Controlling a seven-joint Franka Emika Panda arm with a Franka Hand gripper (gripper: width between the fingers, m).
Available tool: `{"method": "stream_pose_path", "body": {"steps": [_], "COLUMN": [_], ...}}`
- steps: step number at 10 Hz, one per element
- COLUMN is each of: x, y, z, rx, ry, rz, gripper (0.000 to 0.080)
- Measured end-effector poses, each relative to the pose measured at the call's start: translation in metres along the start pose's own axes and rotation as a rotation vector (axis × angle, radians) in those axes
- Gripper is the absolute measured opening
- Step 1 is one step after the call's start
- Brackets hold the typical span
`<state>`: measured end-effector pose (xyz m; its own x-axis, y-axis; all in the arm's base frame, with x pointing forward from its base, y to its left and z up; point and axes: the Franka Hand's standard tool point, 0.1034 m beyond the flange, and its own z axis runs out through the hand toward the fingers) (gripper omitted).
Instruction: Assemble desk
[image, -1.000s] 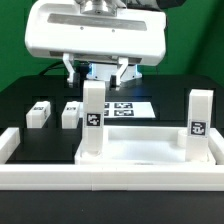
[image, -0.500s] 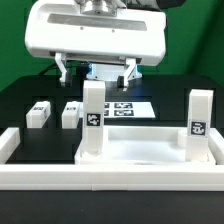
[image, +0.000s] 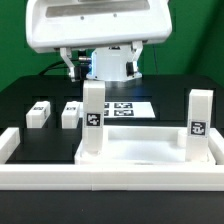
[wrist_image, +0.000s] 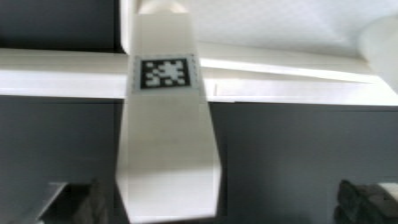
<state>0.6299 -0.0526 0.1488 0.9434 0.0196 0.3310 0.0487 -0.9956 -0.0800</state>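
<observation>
The white tabletop (image: 140, 152) lies flat at the front of the black table. Two legs stand upright on it: one (image: 93, 120) at its left near corner, one (image: 199, 126) at the exterior view's right. Two more legs (image: 38, 113) (image: 70, 114) lie loose on the table to the left. My gripper (image: 100, 64) hangs open above the left upright leg, fingers (image: 68, 63) clear of it. In the wrist view that tagged leg (wrist_image: 164, 120) rises between the spread fingertips (wrist_image: 370, 202) of the gripper (wrist_image: 221, 204), untouched, with the tabletop (wrist_image: 54, 82) behind.
The marker board (image: 127, 108) lies flat on the table behind the tabletop. A long low white border wall (image: 100, 181) runs along the front and up the left side (image: 8, 146).
The jaws spread wider, letting go of the left upright leg, and the gripper rose above it. The leg stays standing.
</observation>
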Motion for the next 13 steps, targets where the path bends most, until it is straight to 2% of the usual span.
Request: {"method": "stream_pose_path", "body": {"steps": [1,2,4,6,8,10,11,13], "x": [-0.006,-0.007,-0.011,-0.008,-0.006,-0.003,-0.003,-0.004], "y": [-0.005,-0.004,0.003,0.012,0.014,0.026,0.024,0.024], "z": [0.007,0.012,0.013,0.017,0.020,0.026,0.026,0.026], "rx": [0.021,0.022,0.015,0.001,-0.007,-0.027,-0.027,-0.028], "ry": [-0.071,-0.122,-0.212,-0.197,-0.180,-0.149,-0.150,-0.150], "rz": [0.019,0.019,0.016,0.024,0.024,0.022,0.034,0.060], "gripper": [0.0649,0.0649,0.0649,0.0649,0.0649,0.0649,0.0625,0.0357]}}
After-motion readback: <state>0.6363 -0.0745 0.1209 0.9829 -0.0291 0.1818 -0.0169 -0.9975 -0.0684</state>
